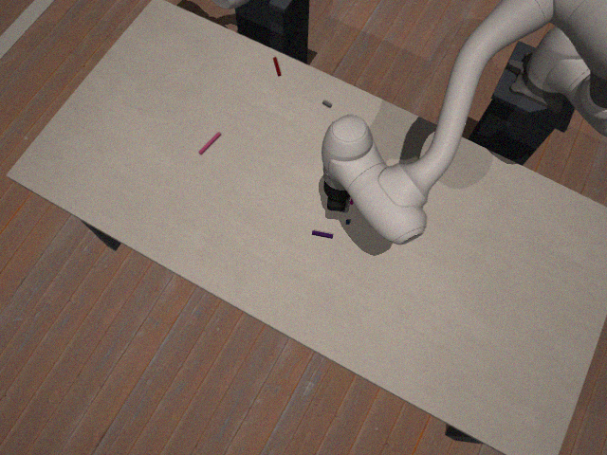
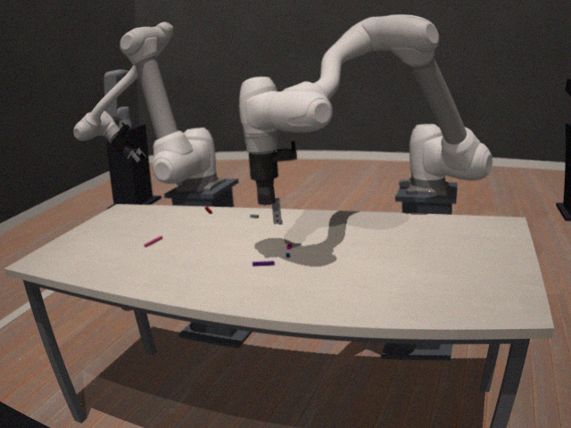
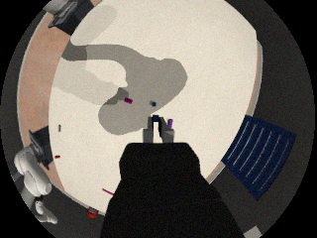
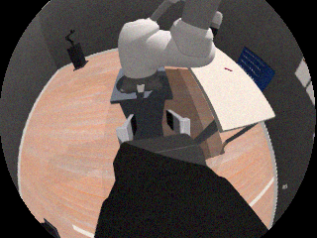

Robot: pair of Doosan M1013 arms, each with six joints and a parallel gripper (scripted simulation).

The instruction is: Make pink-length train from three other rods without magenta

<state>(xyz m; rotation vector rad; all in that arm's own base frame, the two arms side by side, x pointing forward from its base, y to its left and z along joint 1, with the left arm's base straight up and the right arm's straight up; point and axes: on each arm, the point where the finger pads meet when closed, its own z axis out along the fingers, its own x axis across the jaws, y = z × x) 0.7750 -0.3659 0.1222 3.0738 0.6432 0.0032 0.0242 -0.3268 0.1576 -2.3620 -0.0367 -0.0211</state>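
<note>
My left gripper [image 2: 277,222] [image 3: 156,122] is shut on a small blue rod [image 3: 156,118], above the table's middle. A second blue rod [image 1: 348,222] [image 2: 287,254] [image 3: 154,104] lies on the table, with the purple rod [image 1: 322,234] [image 2: 263,263] [image 3: 170,124] nearby, apart from it. The red rod [image 1: 277,66] [image 2: 208,209] [image 3: 57,157] and grey rod [image 1: 326,103] [image 2: 253,216] [image 3: 59,128] lie apart near the robot-side edge. The pink rod [image 1: 210,142] [image 2: 153,241] lies alone. My right gripper [image 4: 151,118] [image 2: 135,154] is open and empty, away from the table.
The magenta rod [image 1: 351,201] [image 2: 289,246] [image 3: 128,100] lies close to the blue rod on the table, partly hidden by the left arm in the top view. The left arm hangs over the middle of the table [image 1: 466,318] [image 2: 392,285].
</note>
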